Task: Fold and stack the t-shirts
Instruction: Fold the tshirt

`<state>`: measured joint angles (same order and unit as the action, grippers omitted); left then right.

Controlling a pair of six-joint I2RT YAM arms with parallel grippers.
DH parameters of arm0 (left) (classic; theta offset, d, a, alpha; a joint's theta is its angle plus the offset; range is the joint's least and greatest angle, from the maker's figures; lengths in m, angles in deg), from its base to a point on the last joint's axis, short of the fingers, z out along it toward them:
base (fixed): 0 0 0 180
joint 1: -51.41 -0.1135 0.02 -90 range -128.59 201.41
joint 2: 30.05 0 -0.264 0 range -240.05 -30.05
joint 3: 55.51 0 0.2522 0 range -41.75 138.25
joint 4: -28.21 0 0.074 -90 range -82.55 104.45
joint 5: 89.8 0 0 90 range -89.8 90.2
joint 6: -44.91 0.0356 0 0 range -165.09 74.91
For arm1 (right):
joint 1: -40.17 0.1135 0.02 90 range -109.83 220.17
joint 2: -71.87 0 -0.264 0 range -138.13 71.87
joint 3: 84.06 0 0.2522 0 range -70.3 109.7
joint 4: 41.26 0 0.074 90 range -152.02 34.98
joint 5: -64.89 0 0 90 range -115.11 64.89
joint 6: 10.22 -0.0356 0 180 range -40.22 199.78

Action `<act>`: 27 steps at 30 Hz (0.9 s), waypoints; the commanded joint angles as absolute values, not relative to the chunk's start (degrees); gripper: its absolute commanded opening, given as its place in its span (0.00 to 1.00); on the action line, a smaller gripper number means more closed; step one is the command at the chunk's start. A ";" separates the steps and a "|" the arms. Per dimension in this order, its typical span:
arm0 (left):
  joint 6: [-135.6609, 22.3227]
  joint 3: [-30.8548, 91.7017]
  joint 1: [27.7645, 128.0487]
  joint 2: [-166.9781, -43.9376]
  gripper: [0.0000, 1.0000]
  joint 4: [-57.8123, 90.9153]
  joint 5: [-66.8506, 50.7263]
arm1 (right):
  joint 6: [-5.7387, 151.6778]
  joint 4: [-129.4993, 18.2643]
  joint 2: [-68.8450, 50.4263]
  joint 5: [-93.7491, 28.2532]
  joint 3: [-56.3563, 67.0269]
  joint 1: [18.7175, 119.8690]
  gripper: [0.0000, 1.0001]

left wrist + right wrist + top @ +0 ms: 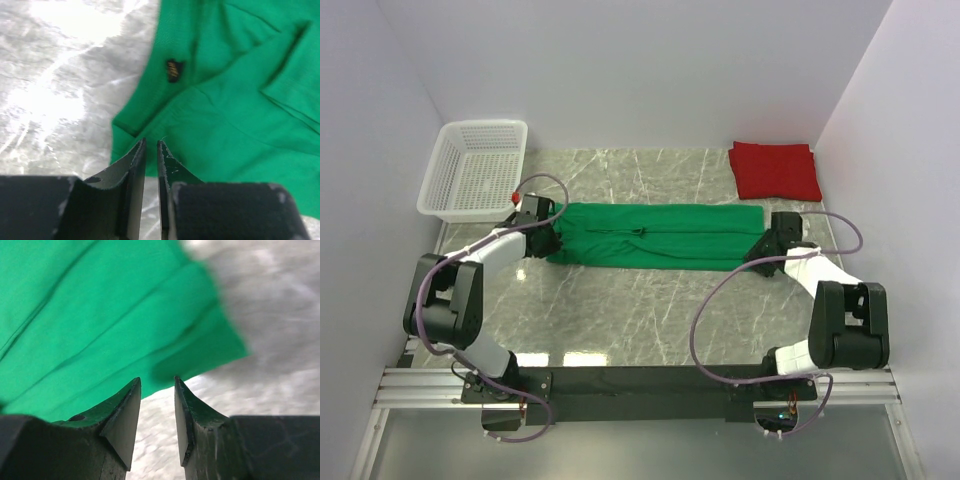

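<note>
The green t-shirt [655,235] lies folded into a long strip across the middle of the marble table. My left gripper [548,238] is low at its left end. In the left wrist view the left gripper [151,142] has its jaws a narrow slit apart, tips just over the green t-shirt's [225,100] hem, with table showing through the slit. My right gripper [760,250] is at the strip's right end. In the right wrist view the right gripper [157,380] is open, tips at the green t-shirt's [100,315] edge, nothing between them. The red t-shirt [775,170] lies folded at the back right.
A white mesh basket [460,212] stands at the back left, close behind the left gripper. White walls close in the table on the left, back and right. A small dark label [173,70] shows on the green cloth.
</note>
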<state>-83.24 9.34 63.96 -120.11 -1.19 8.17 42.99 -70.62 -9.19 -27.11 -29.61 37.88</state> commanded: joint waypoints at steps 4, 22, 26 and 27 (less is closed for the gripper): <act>-82.53 8.88 60.99 -122.86 0.19 -0.58 6.53 | 41.82 -64.52 -12.85 -27.22 -31.80 32.26 0.40; -80.95 7.56 60.02 -117.78 0.26 -4.19 6.19 | 43.05 -68.30 -6.64 -32.47 -30.04 25.40 0.41; -81.30 7.65 60.02 -111.02 0.48 -3.92 3.36 | 40.42 -67.33 -1.35 -35.38 -29.78 30.21 0.48; -81.21 7.65 60.02 -109.78 0.51 -4.27 3.45 | 39.10 -66.63 -0.56 -35.83 -29.52 31.45 0.51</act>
